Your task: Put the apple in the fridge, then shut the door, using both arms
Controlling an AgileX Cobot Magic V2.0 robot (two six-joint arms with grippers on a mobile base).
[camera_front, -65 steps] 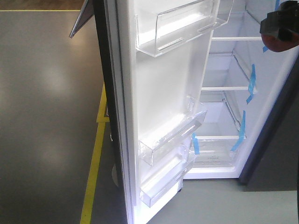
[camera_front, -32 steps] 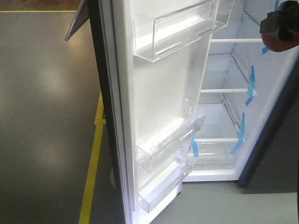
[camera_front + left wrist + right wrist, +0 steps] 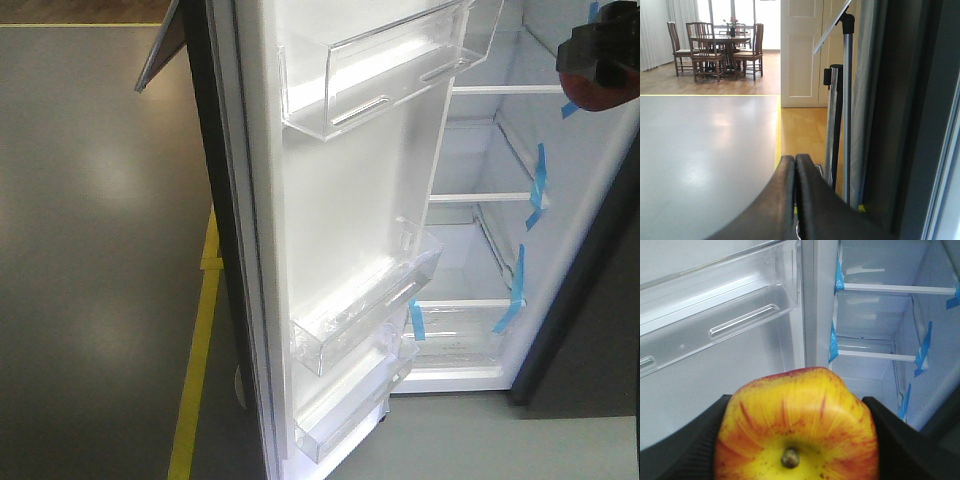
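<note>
In the right wrist view the red and yellow apple [image 3: 797, 430] fills the bottom, stem toward the camera. My right gripper [image 3: 797, 450] is shut on it, with a black finger [image 3: 685, 450] on each side. From the front view, that gripper [image 3: 600, 55] hangs at the top right, in front of the open fridge [image 3: 480, 150]. White lining, glass shelves [image 3: 890, 289] and blue tape [image 3: 538, 170] show inside. The door [image 3: 340, 200] stands wide open at the left, its clear bins [image 3: 370, 60] facing me. My left gripper [image 3: 795, 165] is shut on nothing, beside the door's dark outer face [image 3: 905, 125].
A yellow floor line [image 3: 195, 370] runs along the grey floor left of the door. A grey panel [image 3: 160, 50] leans at the top left. Metal poles [image 3: 846, 100] stand close to the left gripper. Farther back are a white cupboard [image 3: 802, 50] and a dining table with chairs [image 3: 720, 47].
The door and the fridge interior have drifted slightly left and down in the front view. The right gripper with the apple stays at the same spot in the frame.
</note>
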